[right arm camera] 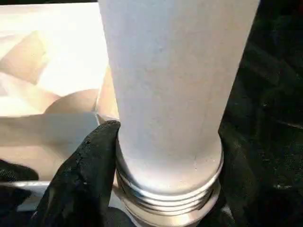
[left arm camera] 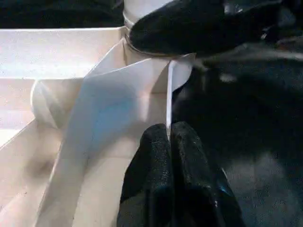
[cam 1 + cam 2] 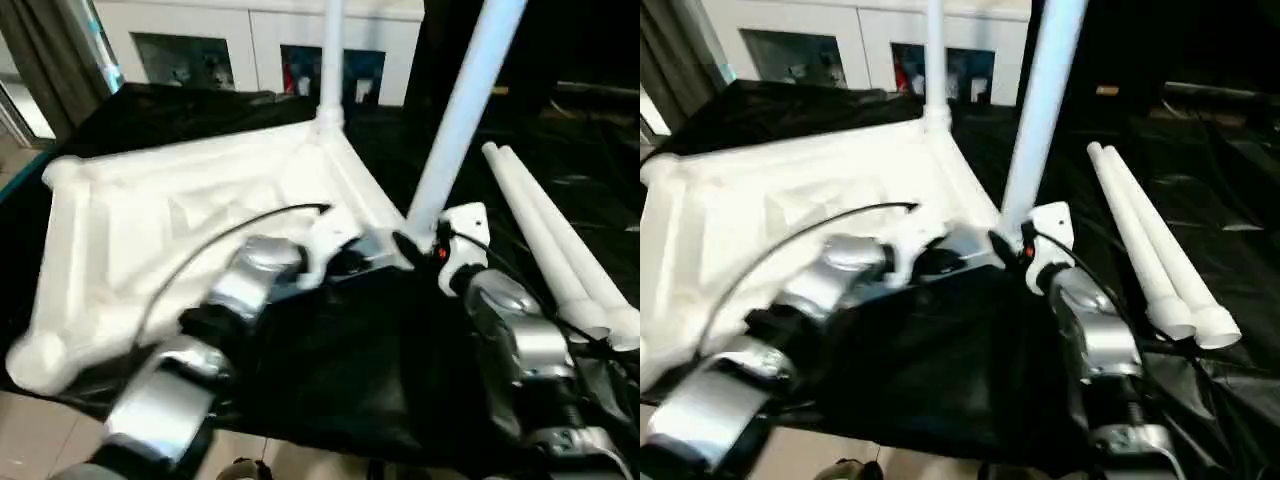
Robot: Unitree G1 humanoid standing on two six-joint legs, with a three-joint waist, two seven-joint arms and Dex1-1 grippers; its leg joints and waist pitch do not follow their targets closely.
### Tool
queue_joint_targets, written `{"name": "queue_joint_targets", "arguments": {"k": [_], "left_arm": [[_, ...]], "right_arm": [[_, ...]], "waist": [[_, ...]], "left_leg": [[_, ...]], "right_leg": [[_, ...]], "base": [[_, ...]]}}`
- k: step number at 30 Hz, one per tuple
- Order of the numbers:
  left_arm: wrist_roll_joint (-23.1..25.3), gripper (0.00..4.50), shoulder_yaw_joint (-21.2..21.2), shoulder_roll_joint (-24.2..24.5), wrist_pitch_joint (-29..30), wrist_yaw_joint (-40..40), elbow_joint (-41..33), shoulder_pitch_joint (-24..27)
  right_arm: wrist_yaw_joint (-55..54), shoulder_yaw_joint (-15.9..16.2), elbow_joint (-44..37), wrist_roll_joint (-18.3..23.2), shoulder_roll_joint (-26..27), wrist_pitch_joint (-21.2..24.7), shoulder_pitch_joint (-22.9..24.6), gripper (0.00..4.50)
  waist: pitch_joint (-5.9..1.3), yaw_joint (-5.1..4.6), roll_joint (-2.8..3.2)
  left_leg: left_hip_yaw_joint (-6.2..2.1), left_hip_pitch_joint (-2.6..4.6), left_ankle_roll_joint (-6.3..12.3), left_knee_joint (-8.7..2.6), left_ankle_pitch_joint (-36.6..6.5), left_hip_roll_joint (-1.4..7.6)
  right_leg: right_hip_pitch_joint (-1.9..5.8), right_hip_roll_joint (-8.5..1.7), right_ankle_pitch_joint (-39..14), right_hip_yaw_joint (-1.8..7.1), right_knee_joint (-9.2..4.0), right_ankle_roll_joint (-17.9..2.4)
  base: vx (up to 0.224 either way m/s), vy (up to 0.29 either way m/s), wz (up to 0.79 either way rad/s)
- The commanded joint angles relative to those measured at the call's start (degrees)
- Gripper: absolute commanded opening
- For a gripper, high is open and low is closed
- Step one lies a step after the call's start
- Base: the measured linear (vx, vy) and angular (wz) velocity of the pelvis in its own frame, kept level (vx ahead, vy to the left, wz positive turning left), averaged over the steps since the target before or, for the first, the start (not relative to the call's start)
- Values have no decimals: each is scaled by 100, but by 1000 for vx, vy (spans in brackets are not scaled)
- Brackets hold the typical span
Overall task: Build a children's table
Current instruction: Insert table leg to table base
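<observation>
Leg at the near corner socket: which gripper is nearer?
Right. The right gripper is clamped round the leg just above the socket. The left gripper is shut beside it on the table top's edge rib.

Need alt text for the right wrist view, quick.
The right gripper's black fingers clasp the ribbed base of a white table leg. The white table top lies just behind, on black cloth.

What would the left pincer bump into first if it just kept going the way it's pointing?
Probably the thin white rim of the table top, which the shut left pincer already seems to touch. Just beyond are the right pincer and the leg it holds at the corner socket, though depth is hard to judge.
</observation>
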Motion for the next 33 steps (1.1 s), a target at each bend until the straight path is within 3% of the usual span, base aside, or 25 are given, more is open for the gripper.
{"name": "queue_joint_targets", "arguments": {"k": [1,3,7,10,11,12,15,16,20,21,23,25,28,30,33], "left_arm": [[-82,0,-59,-303,-219,-63,-60,-82],[-70,0,-111,-286,-304,-204,-79,-55],[-69,0,-93,-268,-543,-283,48,-91],[-25,0,43,-335,-682,177,253,-222],[-15,0,125,-375,-759,433,354,-299],[-43,0,275,-447,-890,749,476,-397],[-146,0,473,-509,-1040,955,537,-497],[-185,28,523,-513,-1034,964,523,-528],[-329,58,680,-486,-1010,922,451,-611],[-350,69,739,-393,-1045,937,356,-603],[-342,82,826,-175,-987,959,156,-569],[-289,99,868,-34,-932,1014,61,-551],[-45,116,963,634,-531,1177,-243,-415],[197,134,1032,1200,-248,1348,-415,-288],[359,152,1134,1699,40,1473,-637,-150]], "right_arm": [[183,402,244,-20,234,132,169,328],[165,349,207,3,245,99,168,344],[-92,267,30,-202,145,-23,198,383],[-260,154,-441,-220,35,62,336,383],[-311,63,-715,-178,-1,131,430,383],[-375,-64,-1072,-102,-35,244,572,383],[-409,-181,-1538,-26,-48,415,793,383],[-416,-194,-1689,-38,-65,443,876,386],[-383,-175,-2132,-15,-100,539,1112,386],[-303,-100,-2300,36,-108,621,1199,386],[-82,65,-2400,97,-168,778,1262,386],[55,195,-2331,75,-224,890,1250,386],[107,355,-2110,-67,-264,932,1165,386],[102,394,-1918,-113,-225,897,1058,386],[145,442,-1780,-97,-206,958,957,386]], "waist": [[-371,-22,-66],[-374,-16,-32],[-392,-3,-49],[-403,28,-93],[-393,34,-83],[-408,58,-112],[-468,74,-106],[-492,52,-109],[-525,60,-100],[-520,62,-44],[-496,55,-74],[-473,38,-26],[-456,16,-4],[-465,-4,6],[-486,2,33]], "left_leg": [[-88,119,178,-453,-1742,133],[-91,113,200,-461,-1681,143],[-80,115,247,-446,-1544,146],[-60,140,305,-434,-1468,152],[-59,137,321,-435,-1445,152],[-62,125,354,-432,-1368,155],[-88,40,488,-406,-968,149],[-86,35,599,-376,-804,143],[-59,11,934,-308,-348,129],[-68,3,984,-307,-390,139],[-66,6,940,-323,-569,148],[-75,13,825,-345,-830,150],[-73,56,518,-375,-1122,153],[-94,35,402,-385,-1047,145],[-93,98,320,-372,-922,172]], "right_leg": [[243,-220,-2091,104,-471,-960],[249,-217,-1930,103,-458,-991],[255,-221,-1645,105,-425,-1112],[244,-218,-1635,113,-428,-1080],[238,-212,-1623,119,-429,-1072],[266,-213,-1584,112,-413,-1042],[326,-231,-1082,89,-339,-1022],[322,-236,-722,87,-293,-1124],[323,-230,199,70,-202,-1447],[329,-243,133,57,-212,-1505],[337,-246,-174,49,-237,-1484],[340,-242,-604,42,-275,-1427],[298,-215,-1087,50,-322,-1285],[323,-208,-1024,43,-286,-1227],[290,-205,-660,54,-231,-1317]], "base": [[0,0,0],[0,0,0],[0,0,0],[0,0,0],[0,0,0],[0,0,0],[0,0,0],[0,0,0],[0,0,0],[0,0,0],[0,0,0],[0,0,0],[0,0,0],[0,0,0],[0,0,0]]}}
